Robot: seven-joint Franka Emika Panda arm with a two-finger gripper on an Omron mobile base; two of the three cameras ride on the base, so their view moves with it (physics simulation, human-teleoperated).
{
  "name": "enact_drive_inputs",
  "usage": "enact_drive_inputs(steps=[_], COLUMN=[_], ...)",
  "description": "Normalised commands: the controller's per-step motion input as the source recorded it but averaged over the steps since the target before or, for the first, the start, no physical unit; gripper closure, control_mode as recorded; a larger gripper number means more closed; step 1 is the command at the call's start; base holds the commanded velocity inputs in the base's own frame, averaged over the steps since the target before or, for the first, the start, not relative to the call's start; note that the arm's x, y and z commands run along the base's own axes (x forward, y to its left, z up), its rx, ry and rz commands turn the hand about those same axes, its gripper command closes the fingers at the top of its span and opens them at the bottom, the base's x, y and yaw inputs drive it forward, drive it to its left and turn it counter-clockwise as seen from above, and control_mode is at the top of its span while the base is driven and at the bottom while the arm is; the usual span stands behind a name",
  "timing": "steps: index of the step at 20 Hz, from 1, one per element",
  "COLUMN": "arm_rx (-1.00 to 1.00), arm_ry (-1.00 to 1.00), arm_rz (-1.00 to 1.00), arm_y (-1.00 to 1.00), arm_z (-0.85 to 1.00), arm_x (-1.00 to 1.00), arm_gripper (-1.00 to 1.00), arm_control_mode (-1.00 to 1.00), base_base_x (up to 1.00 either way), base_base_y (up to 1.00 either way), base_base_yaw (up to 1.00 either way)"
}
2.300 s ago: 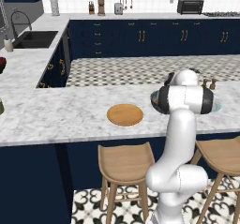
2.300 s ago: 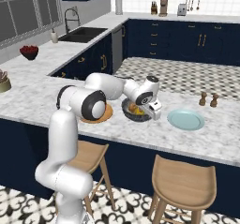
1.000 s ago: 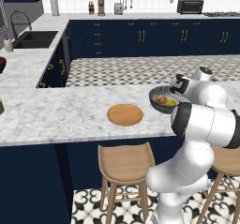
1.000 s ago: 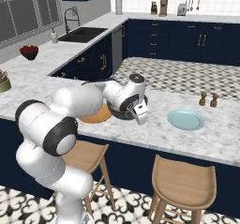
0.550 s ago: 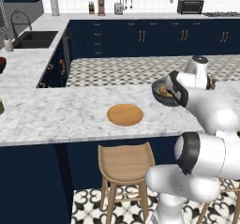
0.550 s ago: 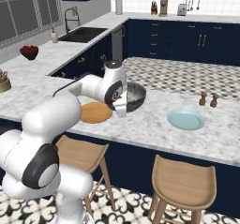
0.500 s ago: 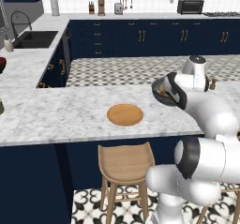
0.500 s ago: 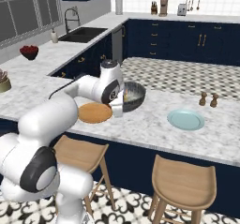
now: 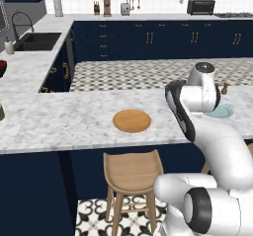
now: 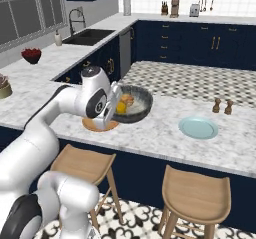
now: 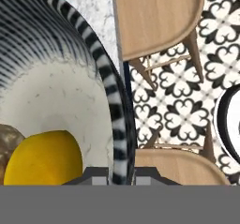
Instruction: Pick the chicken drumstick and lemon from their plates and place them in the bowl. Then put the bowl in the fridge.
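In the right base view, my gripper (image 10: 111, 110) is shut on the near rim of the dark grey bowl (image 10: 136, 103) and holds it just above the counter. The yellow lemon (image 10: 121, 106) and the brown chicken drumstick (image 10: 129, 99) lie inside it. The hand view has my gripper (image 11: 115, 177) clamped over the striped bowl rim (image 11: 118, 120), with the lemon (image 11: 44, 158) and a bit of the drumstick (image 11: 6, 141) beside it. The tan plate (image 10: 93, 125) lies under my hand and the pale blue plate (image 10: 198, 127) to the right. The fridge is out of view.
Two wooden stools (image 10: 196, 193) (image 10: 86, 165) stand at the counter's front edge, also below the bowl as stools (image 11: 154, 17) in the hand view. Salt and pepper shakers (image 10: 222, 105) stand behind the blue plate. The tan plate (image 9: 131, 120) lies left of my arm.
The bowl has come up off the counter in my grip. My arm has swung round and the hand has turned, while the bowl has been lifted and drawn back toward me.
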Motion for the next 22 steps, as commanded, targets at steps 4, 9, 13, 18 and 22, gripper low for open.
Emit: enact_drive_inputs(steps=[4,9,13,18,22], arm_rx=[0.00,0.00,0.00,0.00,0.00], arm_ry=[-0.19,-0.16,-0.06,0.00,0.00], arm_rz=[0.08,0.13,0.03,0.00,0.00], arm_y=[0.06,0.18,0.03,0.00,0.00], arm_z=[0.59,0.62,0.15,0.00,0.00], arm_x=[-0.61,-0.60,-0.23,0.00,0.00], arm_gripper=[1.00,1.00,1.00,1.00,1.00], arm_control_mode=[-1.00,-1.00,1.00,1.00,1.00], base_base_x=[0.00,0.00,-0.75,-1.00,-0.72], base_base_y=[0.00,0.00,0.06,-0.19,-1.00], base_base_yaw=[0.00,0.00,0.09,-0.01,-0.37])
